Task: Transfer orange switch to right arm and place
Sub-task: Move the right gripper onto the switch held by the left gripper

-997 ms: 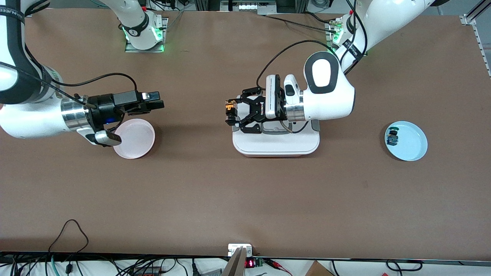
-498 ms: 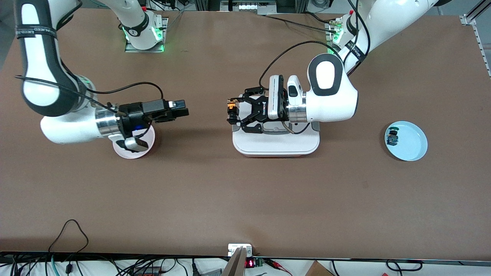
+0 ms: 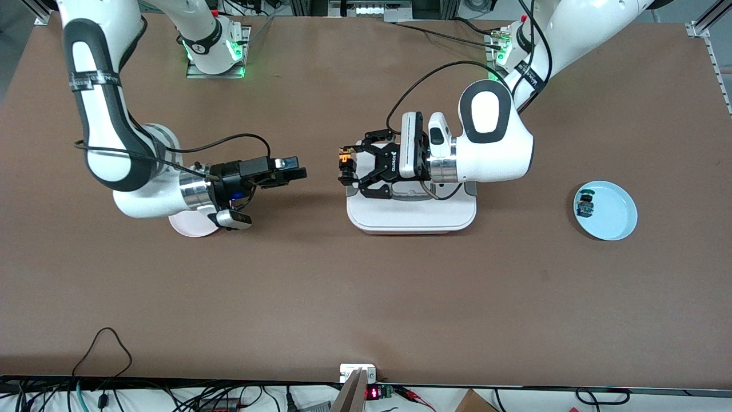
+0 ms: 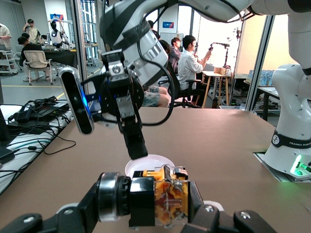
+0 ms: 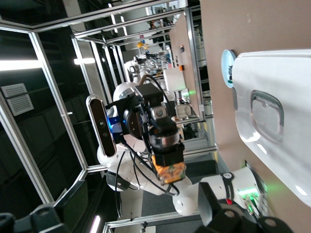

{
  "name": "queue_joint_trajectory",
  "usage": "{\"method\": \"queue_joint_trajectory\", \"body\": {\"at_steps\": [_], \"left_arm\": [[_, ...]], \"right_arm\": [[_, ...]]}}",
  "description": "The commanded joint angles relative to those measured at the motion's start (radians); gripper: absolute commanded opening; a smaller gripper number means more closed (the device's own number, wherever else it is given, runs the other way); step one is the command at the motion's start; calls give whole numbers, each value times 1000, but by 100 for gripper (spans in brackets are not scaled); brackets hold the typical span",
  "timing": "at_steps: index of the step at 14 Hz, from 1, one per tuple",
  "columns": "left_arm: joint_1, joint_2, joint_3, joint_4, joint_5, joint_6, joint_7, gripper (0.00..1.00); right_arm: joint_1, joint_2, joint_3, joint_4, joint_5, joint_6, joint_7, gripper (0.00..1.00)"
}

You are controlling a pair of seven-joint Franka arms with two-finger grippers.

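Your left gripper [image 3: 343, 167], a wide black claw on a boxy white wrist module, hangs level over the end of the flat white rectangular tray [image 3: 412, 216] that lies near the middle of the brown bench [image 3: 366, 286]; its jaws are closed on the small orange switch [image 3: 343, 159], a black push-button part with an orange body, so the switch is up in the air and touches nothing else; in the left wrist view the orange switch [image 4: 165, 196] sits clamped between the black fingers [image 4: 214, 218], its orange body facing outward.

Your right gripper [image 3: 293, 171], slim and black below a silver wrist ring, is held level above bare bench between the round pale pink dish [image 3: 186, 226] and the white tray; its tip points at the switch with a clear gap left between them; its jaws are parted wide; the right wrist view shows the switch [image 5: 167, 170] well ahead in the other claw.

The pink dish lies partly under your right arm's wrist; a round light blue dish [image 3: 615, 214] near the left arm's end of the bench holds a small blue-and-green switch [image 3: 584, 205].
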Motion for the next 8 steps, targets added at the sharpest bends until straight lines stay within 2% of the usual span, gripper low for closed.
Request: {"method": "queue_joint_trajectory", "body": {"at_steps": [1,3,8], "left_arm": [[12,-8,-9,-6,-43,-12,39,0],[12,-8,-9,-6,-43,-12,39,0],[21,-10,-9,-7,-43,-35,39,0]], "right_arm": [[46,54,-3,-8,122,-16,-106,100],[74,74,-3,-7,174,-16,-132,100],[88,76,-2,-8,208,-28,-143,100]]}}
